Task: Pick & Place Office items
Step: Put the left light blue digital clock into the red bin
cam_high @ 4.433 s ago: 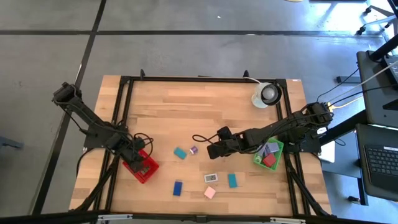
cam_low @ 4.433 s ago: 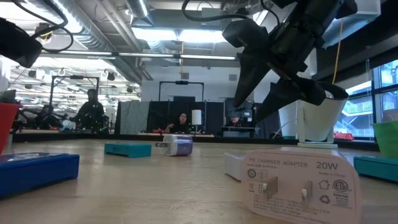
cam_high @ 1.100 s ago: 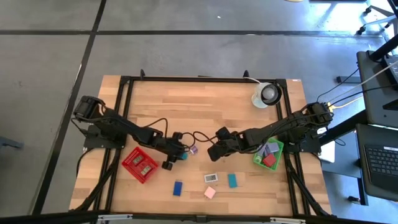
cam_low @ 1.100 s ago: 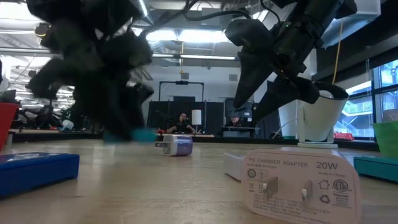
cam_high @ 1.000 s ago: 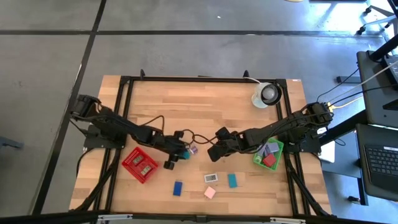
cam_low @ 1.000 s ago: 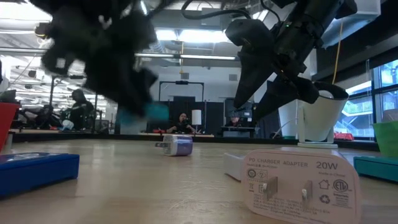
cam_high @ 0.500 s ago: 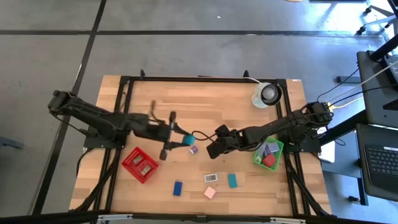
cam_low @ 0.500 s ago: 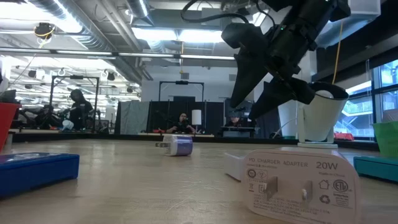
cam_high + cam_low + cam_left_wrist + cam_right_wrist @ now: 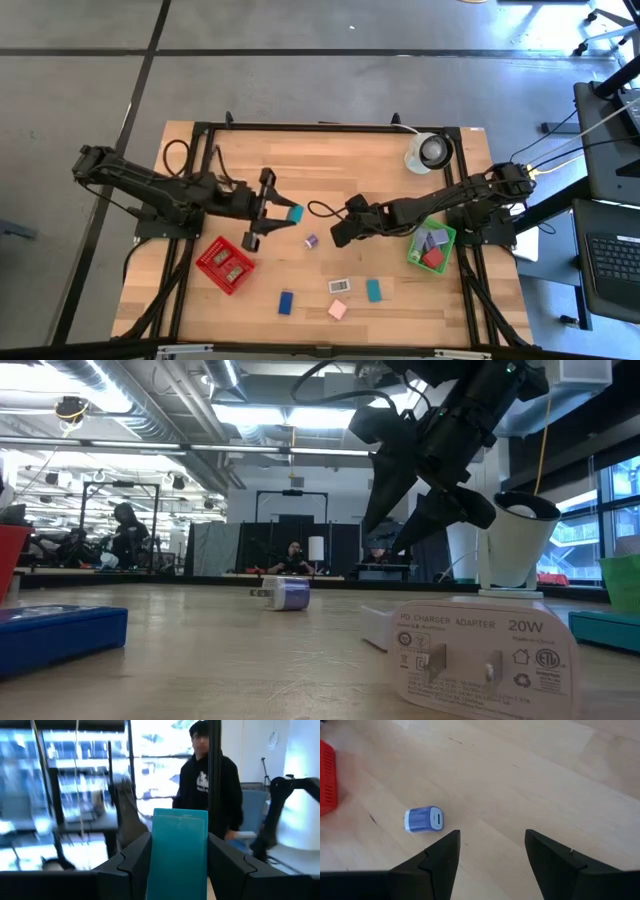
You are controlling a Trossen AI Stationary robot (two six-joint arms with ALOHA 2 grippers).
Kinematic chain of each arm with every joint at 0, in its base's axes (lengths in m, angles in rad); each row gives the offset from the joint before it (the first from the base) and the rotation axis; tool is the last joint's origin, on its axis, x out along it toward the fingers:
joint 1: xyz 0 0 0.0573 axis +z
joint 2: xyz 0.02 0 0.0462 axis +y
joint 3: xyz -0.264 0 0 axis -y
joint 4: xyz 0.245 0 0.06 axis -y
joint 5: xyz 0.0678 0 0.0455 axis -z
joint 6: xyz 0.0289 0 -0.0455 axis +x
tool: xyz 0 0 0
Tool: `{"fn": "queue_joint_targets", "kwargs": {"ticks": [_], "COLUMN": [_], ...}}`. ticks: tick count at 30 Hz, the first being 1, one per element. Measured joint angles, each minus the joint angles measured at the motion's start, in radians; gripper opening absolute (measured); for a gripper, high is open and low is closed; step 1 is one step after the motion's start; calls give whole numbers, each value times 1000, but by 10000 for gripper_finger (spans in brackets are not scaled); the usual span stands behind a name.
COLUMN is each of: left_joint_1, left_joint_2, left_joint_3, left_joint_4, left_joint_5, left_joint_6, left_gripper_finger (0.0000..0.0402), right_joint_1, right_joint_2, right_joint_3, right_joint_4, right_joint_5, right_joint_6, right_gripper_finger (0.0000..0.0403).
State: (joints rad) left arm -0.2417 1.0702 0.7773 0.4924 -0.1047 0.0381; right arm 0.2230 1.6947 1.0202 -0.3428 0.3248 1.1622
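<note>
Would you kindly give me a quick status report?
Left gripper shut on teal block, held above table. Right gripper open, empty, near lavender charger. Nothing in the way.

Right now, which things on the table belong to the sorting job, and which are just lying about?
Job:
- teal block in the left gripper
- lavender charger by the open right gripper
- white digital display, teal piece, pink piece, blue piece
- red basket, green basket

Lying about:
- white round object

Teal block (image 9: 178, 852); lavender charger (image 9: 423, 819); red basket (image 9: 226, 265); green basket (image 9: 446, 238).
</note>
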Motion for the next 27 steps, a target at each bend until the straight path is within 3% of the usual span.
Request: {"fn": "queue_joint_targets", "kwargs": {"ticks": [5,13,18,23,27], "left_joint_1": [0,-15,-89,-215,-281], "left_joint_2": [-3,-4,-4,8,18], "left_joint_3": [0,0,0,-2,-42], "left_joint_4": [-213,-827,-1186,-1454,-1472], "left_joint_5": [32,266,421,372,258], "left_joint_6": [-349,-838,-1016,-1108,-1162], "left_gripper_finger": [158,160,161,161,161], "right_joint_1": [0,-3,-12,-20,-24], "right_joint_2": [0,0,0,0,0], "right_joint_3": [0,0,0,0,0], "right_joint_4": [0,0,0,0,3], "right_joint_5": [0,0,0,-1,-1], "right_joint_6": [-1,-46,-67,-89,-97], "right_gripper_finger": [227,227,227,227,227]}}
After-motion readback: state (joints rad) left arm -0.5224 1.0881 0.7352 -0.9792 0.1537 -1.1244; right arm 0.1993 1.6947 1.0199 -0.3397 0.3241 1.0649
